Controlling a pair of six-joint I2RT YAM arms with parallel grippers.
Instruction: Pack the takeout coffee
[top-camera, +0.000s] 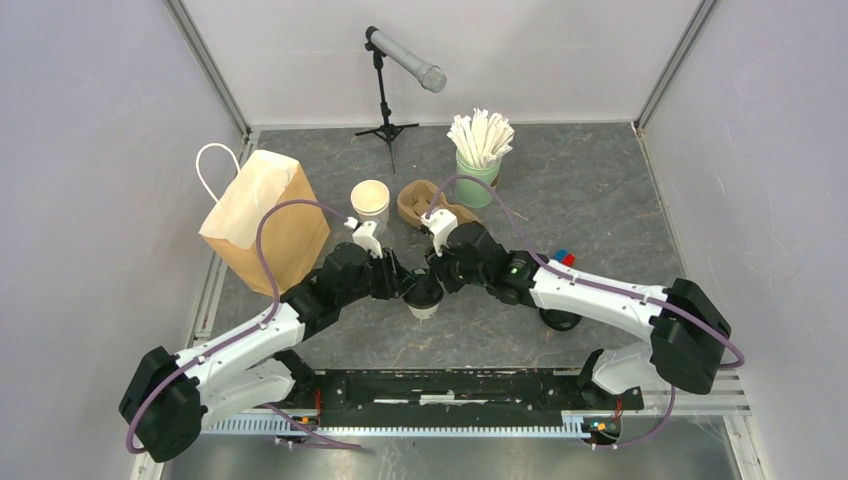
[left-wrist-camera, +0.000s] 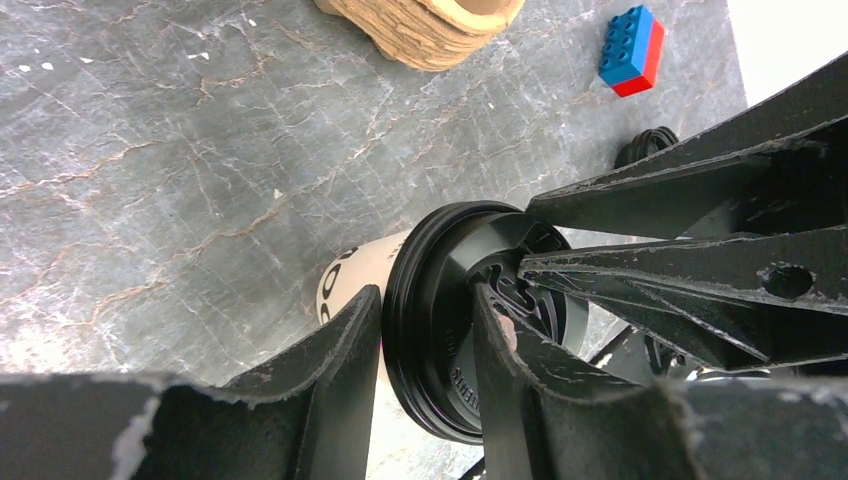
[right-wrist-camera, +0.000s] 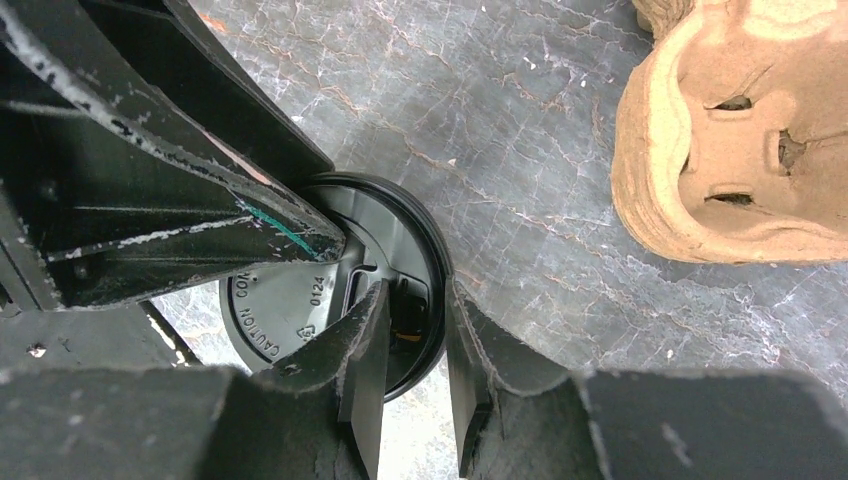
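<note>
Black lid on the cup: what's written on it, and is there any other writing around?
"CAUTION CO…": raised on the black lid, rest hidden.
"0124": same lid, beside a triangle sign.
Dark print on the white cup: too little shows to read.
Lettering on the lid's rim, left wrist view: blurred.

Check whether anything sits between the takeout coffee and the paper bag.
Nothing visible does. Only the left arm itself crosses the stretch between the takeout coffee and the brown paper bag. The stack of lidless cups stands farther back, off that line.
</note>
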